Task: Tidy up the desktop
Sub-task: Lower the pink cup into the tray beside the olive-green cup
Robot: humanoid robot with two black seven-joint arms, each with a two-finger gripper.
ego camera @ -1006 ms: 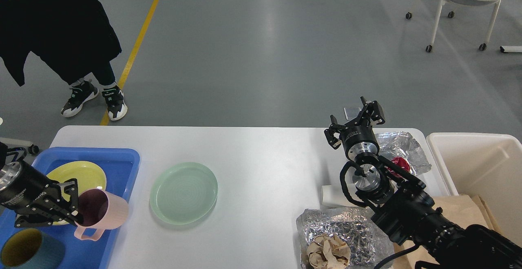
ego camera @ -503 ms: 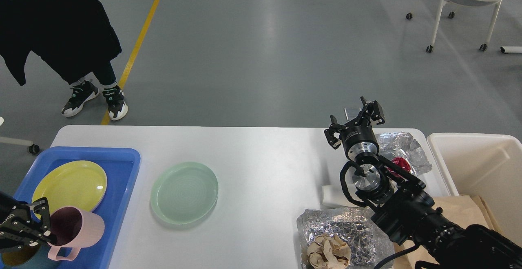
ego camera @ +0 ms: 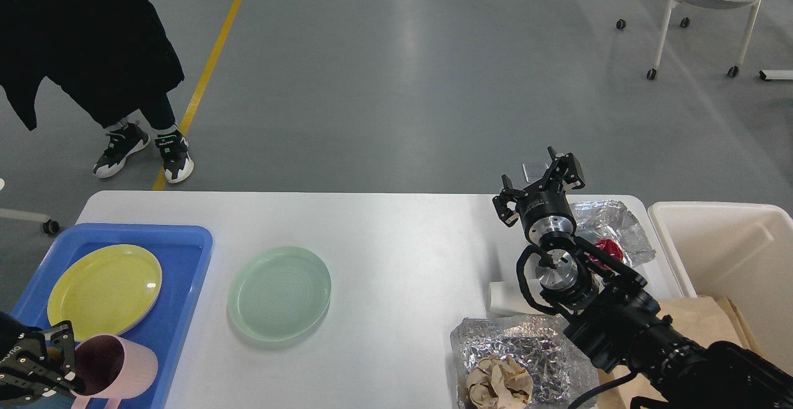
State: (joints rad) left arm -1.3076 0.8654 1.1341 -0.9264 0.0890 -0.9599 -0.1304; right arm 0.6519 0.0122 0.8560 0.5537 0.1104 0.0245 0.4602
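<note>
The white desktop (ego camera: 396,235) fills the lower half of the head view. My left gripper (ego camera: 59,362) is at the bottom left edge, shut on the rim of a pink mug (ego camera: 121,369) that it holds over the near end of the blue tray (ego camera: 183,254). A yellow plate (ego camera: 105,282) lies in the tray. A pale green plate (ego camera: 279,291) lies on the desktop right of the tray. My right gripper (ego camera: 538,184) is open and empty, above the desktop's far right part, beside crumpled foil (ego camera: 613,220).
A red item (ego camera: 610,250) lies on the far foil. A second foil sheet (ego camera: 526,341) holds crumpled brown paper (ego camera: 499,381). A white block (ego camera: 503,297) lies by my right arm. A cream bin (ego camera: 731,254) stands at the right. A person stands beyond the far left.
My left gripper has drawn the pink mug left and down toward the near end of the tray, uncovering the yellow plate. The right arm has not moved.
</note>
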